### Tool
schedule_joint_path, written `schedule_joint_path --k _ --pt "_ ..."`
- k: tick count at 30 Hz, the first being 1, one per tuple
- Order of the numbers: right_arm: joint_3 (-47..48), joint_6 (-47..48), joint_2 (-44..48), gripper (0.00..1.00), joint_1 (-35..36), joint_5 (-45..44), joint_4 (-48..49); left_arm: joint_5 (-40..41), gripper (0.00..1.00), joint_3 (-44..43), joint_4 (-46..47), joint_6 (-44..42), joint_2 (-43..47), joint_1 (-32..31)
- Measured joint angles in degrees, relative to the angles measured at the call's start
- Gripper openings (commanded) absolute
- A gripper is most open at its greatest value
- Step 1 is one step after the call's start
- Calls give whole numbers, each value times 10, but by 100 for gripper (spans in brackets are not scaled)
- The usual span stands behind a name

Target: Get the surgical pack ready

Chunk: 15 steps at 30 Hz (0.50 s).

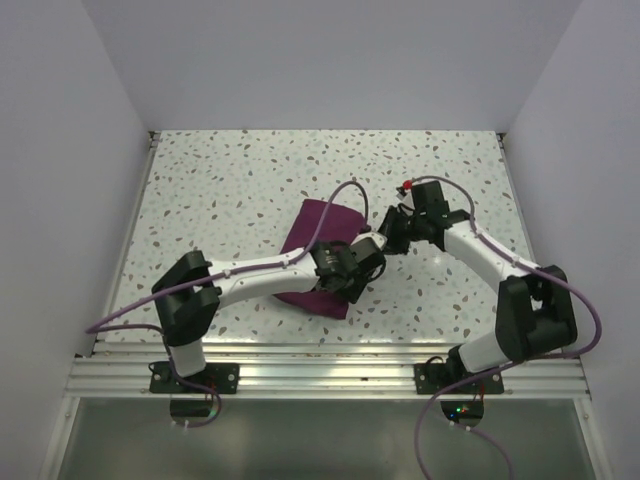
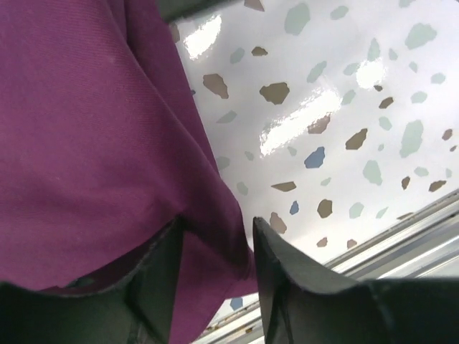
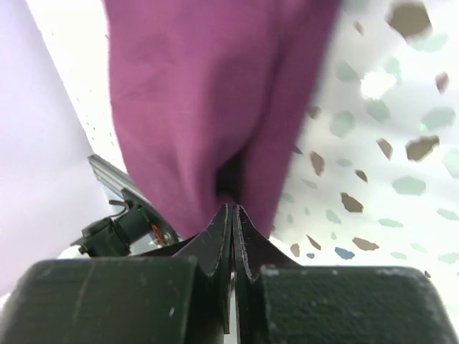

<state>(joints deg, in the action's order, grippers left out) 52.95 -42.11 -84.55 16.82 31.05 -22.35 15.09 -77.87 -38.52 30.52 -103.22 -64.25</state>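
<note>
Near the middle of the tabletop, slightly toward its near edge, the pack is lying as a folded purple bundle, with no gauze or clamps showing. The middle of its right edge is being covered by the left gripper, which is reaching across from the near left corner. In the left wrist view the jaws are standing apart, and a fold of the cloth is lying in the gap between them. The cloth does not appear to be squeezed, so the hold is judged to be a released one. The right gripper is being kept just beside the pack's right edge. Its jaws are clenched tip to tip, and the cloth is hanging right in front of them. Whether a thread of cloth is being nipped cannot be told, but nothing is seen between the tips.

By the look of the bundle, the wrapping step is being finished: the last flap is being let go at the right edge. For the next move, the left jaws are probably being called on to close on the fold between them. If the flap is springing open, a press or tuck along the right edge is being called for.
</note>
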Motion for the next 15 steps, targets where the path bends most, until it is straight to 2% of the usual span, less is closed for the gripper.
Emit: schedule_joint_path --k 5,8,11,12,15 --pt "81 48 -9 0 -1 11 -36 2 55 -6 -10 3 52 7" --pt "109 61 -23 0 -1 29 -31 0 51 -13 -12 6 107 29" --pt "121 61 -57 0 -2 71 -8 -28 35 -6 1 15 181 88" --pt "123 60 -76 0 -2 88 3 -36 26 -1 7 18 199 110" --pt "129 57 -144 0 -2 130 43 -64 12 23 36 22 220 155"
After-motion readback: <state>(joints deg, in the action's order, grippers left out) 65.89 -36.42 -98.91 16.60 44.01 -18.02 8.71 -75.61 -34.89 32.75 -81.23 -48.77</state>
